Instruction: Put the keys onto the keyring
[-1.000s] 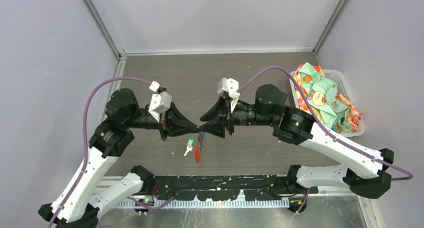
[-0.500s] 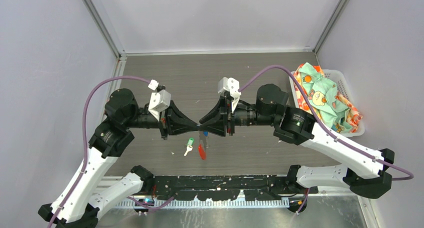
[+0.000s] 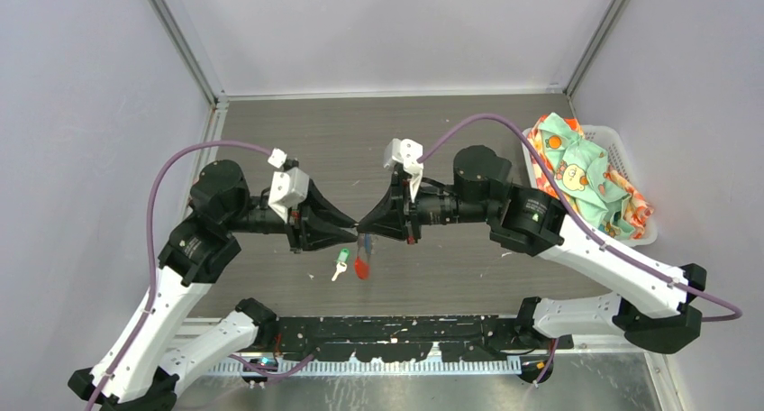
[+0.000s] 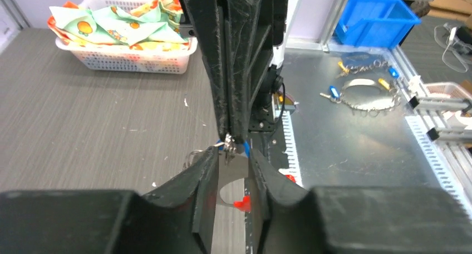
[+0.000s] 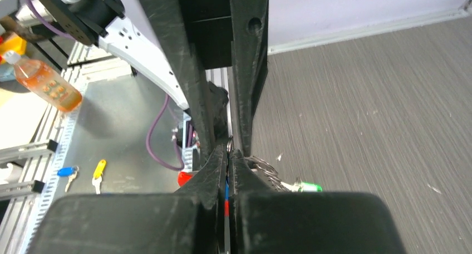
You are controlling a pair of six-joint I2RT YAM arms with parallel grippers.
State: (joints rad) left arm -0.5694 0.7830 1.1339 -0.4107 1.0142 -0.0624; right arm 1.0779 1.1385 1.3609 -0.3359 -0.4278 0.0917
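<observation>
Left gripper (image 3: pixel 350 224): narrow, tips at the keyring's top; I cannot tell whether it grips. Green-headed key (image 3: pixel 341 261) lies loose on bench (image 3: pixel 468 267), head far, blade near-left; not yet threaded. Keyring (image 3: pixel 362 256) hangs mid-bench, long axis vertical, red loop lowest, blue-headed key (image 3: pixel 368 242) alongside. My right gripper (image 3: pixel 365 225) pinches its top.

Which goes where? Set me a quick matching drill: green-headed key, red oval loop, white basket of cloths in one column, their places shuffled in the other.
Things:
1. green-headed metal key
2. red oval plastic loop
3. white plastic basket of patterned cloths

Places:
A. right edge of the grey wood-grain table
B. just under where the left gripper and right gripper meet tip to tip
C. lying free on the table, left of the loop

Pairs: 1-C; 2-B; 3-A
</observation>
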